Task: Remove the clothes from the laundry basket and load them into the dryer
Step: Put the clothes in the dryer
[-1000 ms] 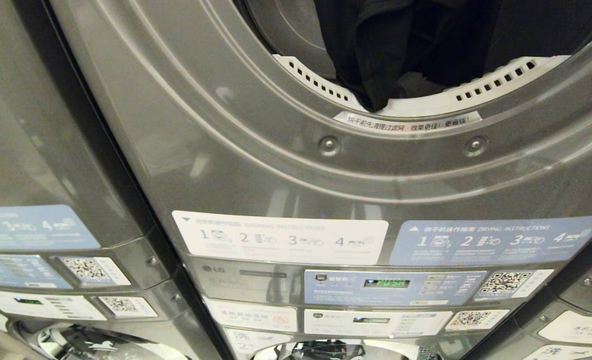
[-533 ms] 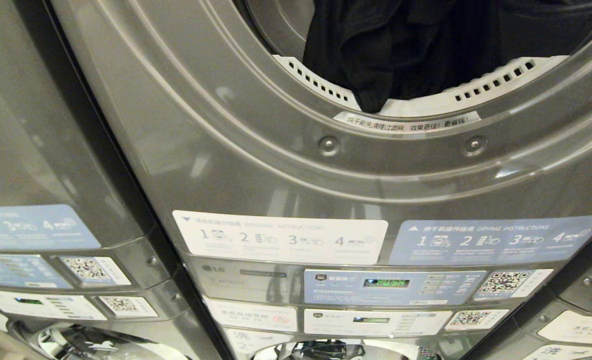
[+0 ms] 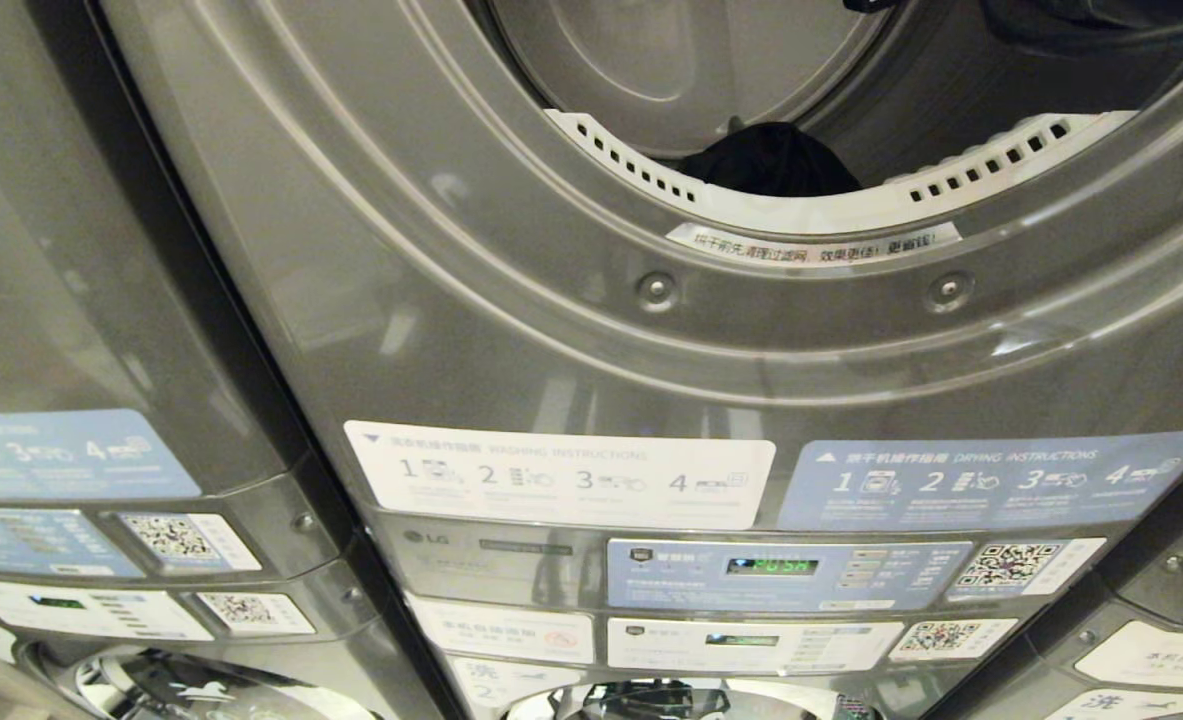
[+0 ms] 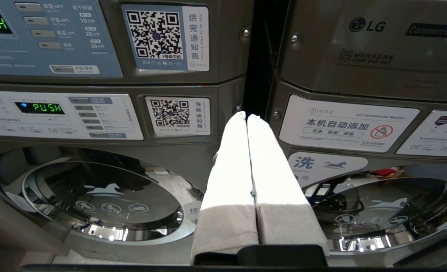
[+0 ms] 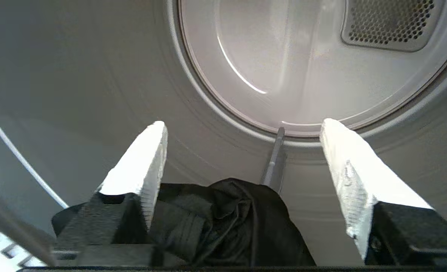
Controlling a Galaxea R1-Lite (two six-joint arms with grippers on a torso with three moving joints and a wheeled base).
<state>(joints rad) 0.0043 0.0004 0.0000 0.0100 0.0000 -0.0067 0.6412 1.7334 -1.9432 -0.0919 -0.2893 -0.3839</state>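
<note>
Black clothing [image 5: 227, 223] lies bunched on the drum floor inside the dryer [image 3: 651, 330], just behind its white perforated rim [image 3: 851, 205]. Right claw [image 5: 242, 151] hangs above it inside the drum, fingers spread wide and empty. Left claw [image 4: 247, 118] is pressed together, holding nothing, low before the washers.

"LG" logo [image 4: 367, 25] and "Commercial" on right machine's upper panel, "LG Commercial Washer" on its white label [image 4: 348, 122], green "PUSH" on left washer's display [image 4: 43, 107], "DRYING INSTRUCTIONS" with steps 1–4 on the dryer's blue sticker [image 3: 991, 480], "WASHING INSTRUCTIONS" on white sticker [image 3: 561, 473]
</note>
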